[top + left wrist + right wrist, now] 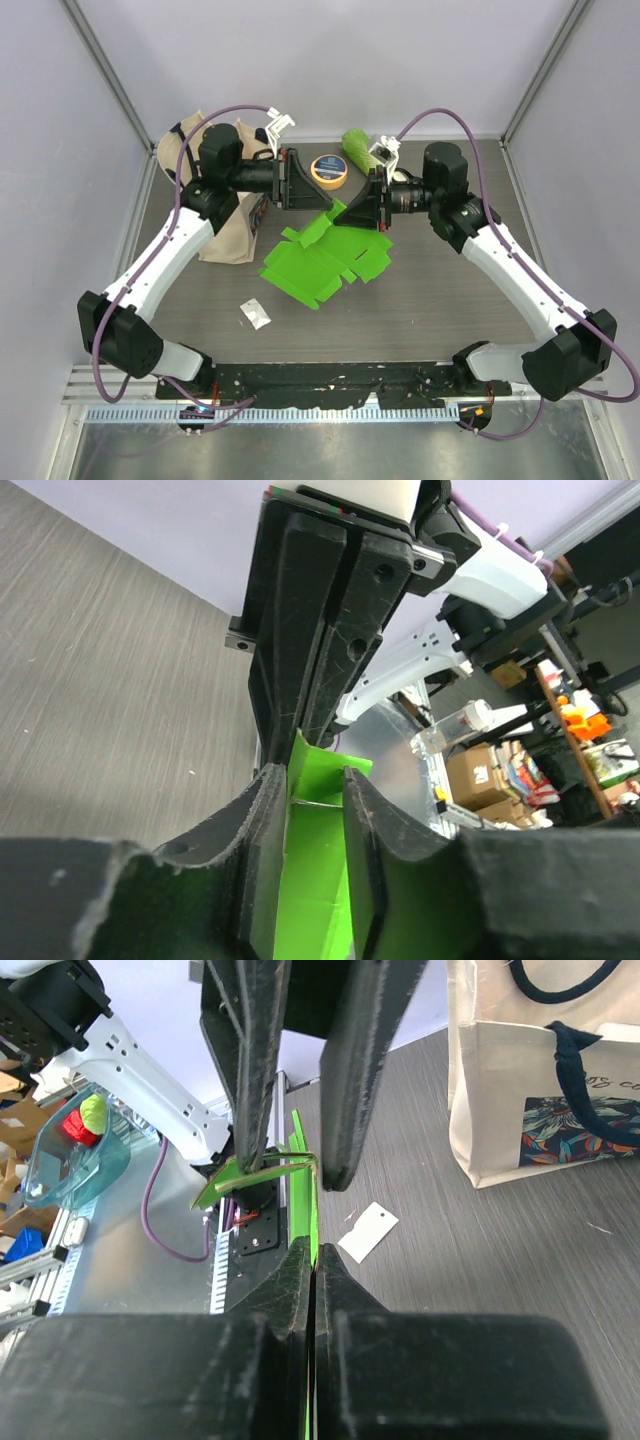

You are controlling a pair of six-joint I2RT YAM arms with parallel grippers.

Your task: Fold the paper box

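The paper box (pixel 315 262) is a bright green creased sheet, held up in the air above the table's middle by its far edge. My right gripper (pixel 352 213) holds that raised edge. In the right wrist view its jaws (pixel 314 1250) are shut on the thin green card (pixel 300 1175). My left gripper (pixel 300 190) faces it from the left. In the left wrist view its jaws (pixel 312 772) stand apart with a green flap (pixel 315 860) between them, leaning on the left finger and not pinched. The right gripper's fingers (pixel 320 610) rise just beyond.
A cream tote bag (pixel 225 215) lies under the left arm and shows again in the right wrist view (pixel 540 1070). A yellow tape roll (pixel 330 171) and a pale-green cabbage (pixel 357 143) sit at the back. A small white tag (pixel 256 314) lies in front of the sheet.
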